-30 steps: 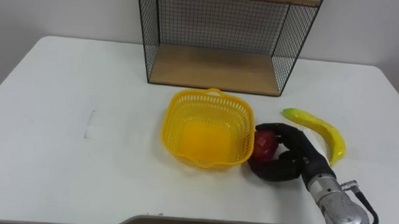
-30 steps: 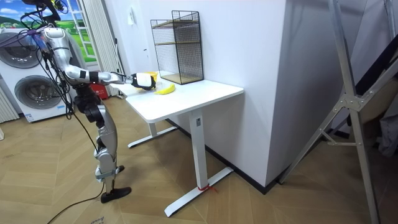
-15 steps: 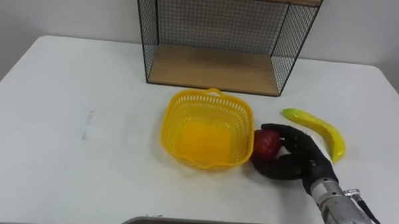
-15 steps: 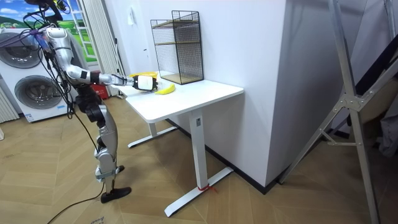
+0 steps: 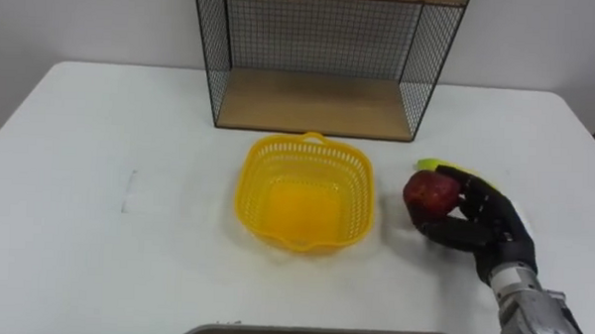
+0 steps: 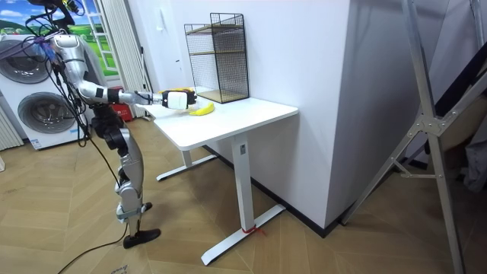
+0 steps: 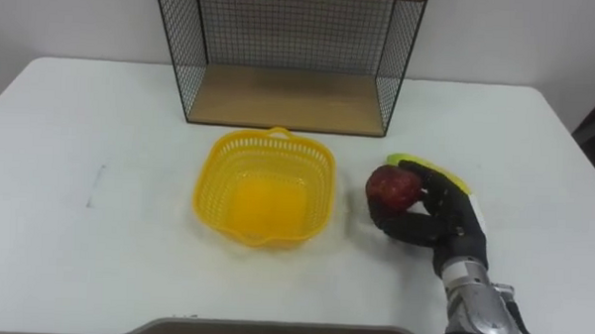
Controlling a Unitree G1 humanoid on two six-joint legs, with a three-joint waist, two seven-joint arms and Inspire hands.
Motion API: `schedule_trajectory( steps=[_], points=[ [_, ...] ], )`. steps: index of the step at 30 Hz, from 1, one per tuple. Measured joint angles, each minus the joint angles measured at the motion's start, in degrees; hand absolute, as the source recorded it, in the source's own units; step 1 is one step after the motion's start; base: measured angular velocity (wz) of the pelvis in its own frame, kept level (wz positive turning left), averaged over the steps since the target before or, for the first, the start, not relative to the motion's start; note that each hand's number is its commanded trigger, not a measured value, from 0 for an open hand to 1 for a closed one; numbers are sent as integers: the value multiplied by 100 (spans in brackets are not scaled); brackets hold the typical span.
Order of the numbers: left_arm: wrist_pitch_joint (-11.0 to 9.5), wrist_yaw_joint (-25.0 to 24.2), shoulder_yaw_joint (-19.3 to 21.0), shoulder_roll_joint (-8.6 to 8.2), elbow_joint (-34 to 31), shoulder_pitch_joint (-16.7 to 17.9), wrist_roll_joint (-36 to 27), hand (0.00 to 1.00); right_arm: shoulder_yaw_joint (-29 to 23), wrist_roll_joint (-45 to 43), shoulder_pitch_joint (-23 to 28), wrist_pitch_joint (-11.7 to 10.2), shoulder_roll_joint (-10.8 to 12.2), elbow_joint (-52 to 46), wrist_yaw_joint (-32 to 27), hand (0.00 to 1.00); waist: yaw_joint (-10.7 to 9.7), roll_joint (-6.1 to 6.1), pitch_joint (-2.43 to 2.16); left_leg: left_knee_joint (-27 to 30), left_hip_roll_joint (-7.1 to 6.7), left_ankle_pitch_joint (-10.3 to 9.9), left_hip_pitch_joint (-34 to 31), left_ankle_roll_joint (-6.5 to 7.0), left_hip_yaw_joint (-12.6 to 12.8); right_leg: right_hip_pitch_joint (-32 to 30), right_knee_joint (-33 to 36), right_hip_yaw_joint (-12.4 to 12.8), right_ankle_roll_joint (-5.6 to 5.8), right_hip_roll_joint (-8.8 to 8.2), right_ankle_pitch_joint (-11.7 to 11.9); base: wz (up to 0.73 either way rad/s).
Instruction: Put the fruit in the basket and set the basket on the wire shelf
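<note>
Lifted off the desk [image 5: 99, 180] since a second ago: apple [image 5: 431, 191], now right of the empty basket [image 5: 307, 192]. Your right hand [image 5: 482, 229] has its fingers curled round it, above the banana [image 5: 427, 164]. The hold is perhaps shallow; swinging left, you may clip the rim or drop it.

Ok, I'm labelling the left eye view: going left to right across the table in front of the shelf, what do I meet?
yellow basket → red apple → right hand, its fingers curled round the apple.

White table [image 5: 78, 199], washing machine [image 6: 46, 114], wooden floor [image 6: 319, 251].
</note>
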Motion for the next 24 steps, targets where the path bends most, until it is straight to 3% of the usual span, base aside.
schedule_trajectory(
  steps=[3, 7, 17, 24],
  points=[
    [29, 8, 19, -52, -1, 30, 27, 0, -23, 248, -1, 0, 0, 0, -83, 100, 8, 66, -25, -3, 0, 0, -2, 0, -4, 0, 3, -2, 0, -2, 0, 0],
    [32, -1, 59, -157, -10, 39, 28, 0, -56, 351, -1, 0, -1, -1, -94, 100, 11, 118, -12, -3, 0, 0, -7, 0, -7, -5, -3, 1, 1, -2, 0, 0],
    [9, -11, 57, -165, -56, 9, -18, 0, -55, 252, -33, 0, 0, -594, -124, 100, 28, 50, 0, -4, -1, 0, -16, 0, 23, -95, -11, 29, 8, -3, -5, -1],
    [-16, -5, 58, -146, -53, -8, 23, 0, -53, -381, -49, 0, -9, -1485, -95, 100, 66, -1, 9, -18, -1, 0, -92, 0, 61, -209, 1, 68, 6, -3, -4, -3]
  ],
)
